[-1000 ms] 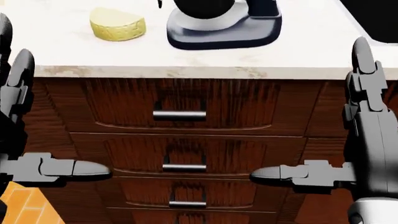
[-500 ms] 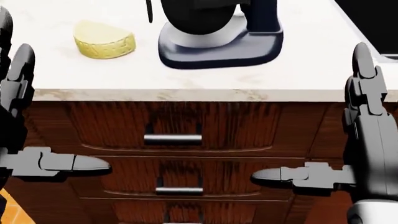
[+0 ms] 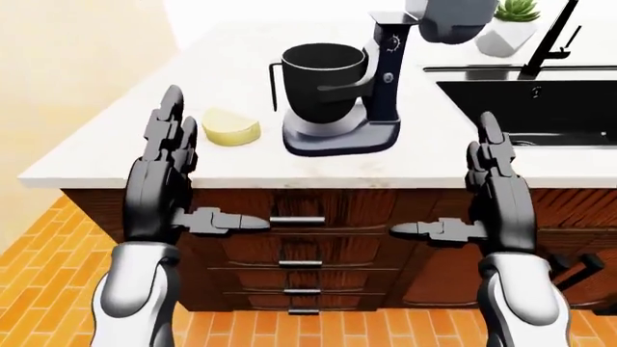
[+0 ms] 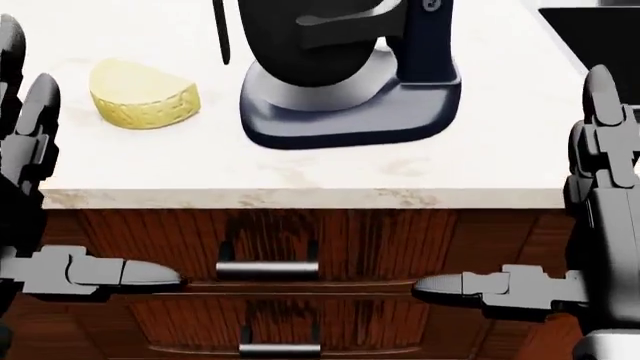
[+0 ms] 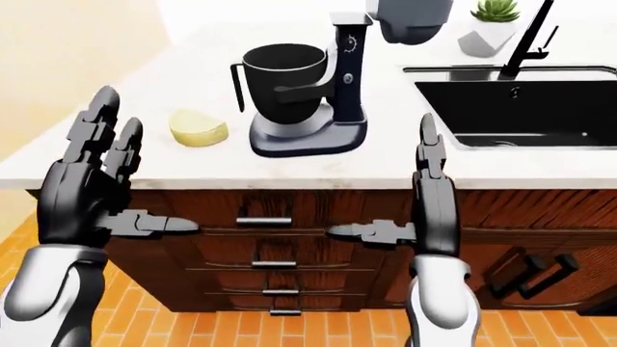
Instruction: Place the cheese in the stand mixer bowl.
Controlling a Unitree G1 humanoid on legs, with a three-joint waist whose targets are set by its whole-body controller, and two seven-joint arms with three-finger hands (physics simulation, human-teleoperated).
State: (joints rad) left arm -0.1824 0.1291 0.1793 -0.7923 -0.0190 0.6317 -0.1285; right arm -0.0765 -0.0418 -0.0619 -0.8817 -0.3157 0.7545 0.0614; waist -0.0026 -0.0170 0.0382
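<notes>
The cheese (image 4: pixel 143 96) is seen as a pale yellow half-round wedge with a smooth, lighter top and a rougher, pitted rind along its curved side. It lies flat on the white counter (image 3: pixel 116 155), at the upper left of the head view, just to the left of the stand mixer (image 3: pixel 359 87) and apart from it. Nothing is touching it.

The mixer is dark, with a broad base and an upright column; its head is tilted up and away from the bowl (image 3: pixel 322 78). The bowl is black and open-topped, is seated on the mixer's base, and carries a thin handle on its left side. No contents can be made out inside it.

The left hand (image 3: pixel 171 181) is held in front of the counter's edge, at the left of the left-eye view, with its fingers spread straight upward and its thumb pointed inward; nothing is gripped. The right hand (image 3: pixel 494 194) is held likewise at the right, fingers extended and apart, thumb pointing left, empty. Both are seen against the brown wooden drawers (image 3: pixel 299 249) with metal handles.

A black sink (image 3: pixel 530 108) is set into the counter at the right.
</notes>
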